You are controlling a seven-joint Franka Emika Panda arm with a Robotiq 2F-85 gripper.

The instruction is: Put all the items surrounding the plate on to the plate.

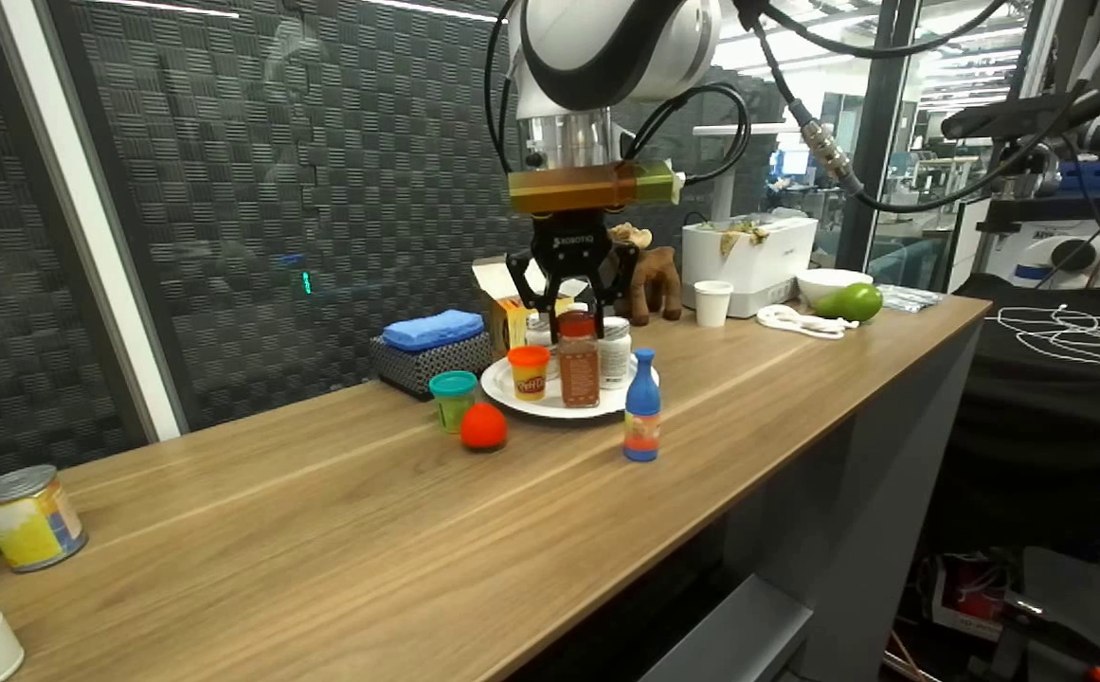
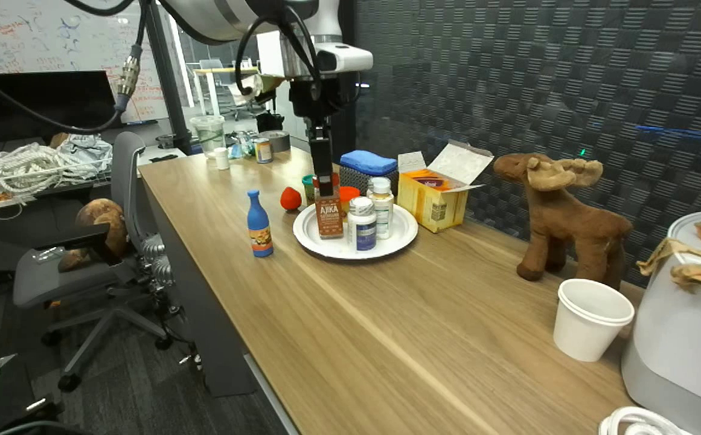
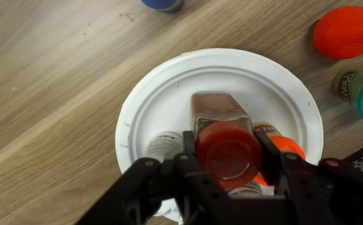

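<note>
Left, right, near and far as in an exterior view. On plate point(image 1: 497, 388): yellow tub point(image 1: 529, 377) at left, white bottles point(image 1: 615, 358) toward far side. Looks grouped so as to spare near side, probably for further pieces. Over plate or resting on it: jar point(image 1: 579, 377), upright, base down; cannot tell whether fully seated. Held from above by red cap point(image 3: 228, 157), presumably to keep fingers point(image 3: 188, 142) clear of close neighbours and allow a standing release.

On claw point(image 1: 576, 330): partway closed, gripping cap, one finger each side, limited by width of cap. Cannot tell whether also touching yellow tub or white bottles.

Off plate, on table point(image 1: 369, 530): green tub point(image 1: 453, 405) and red lump point(image 1: 484, 426), just beside plate at left; blue bottle point(image 1: 642, 417), apart, at near right. Seemingly all due on plate afterwards. Judge task part done; next likely needs seating jar, then opening gently without knocking yellow tub.
</note>
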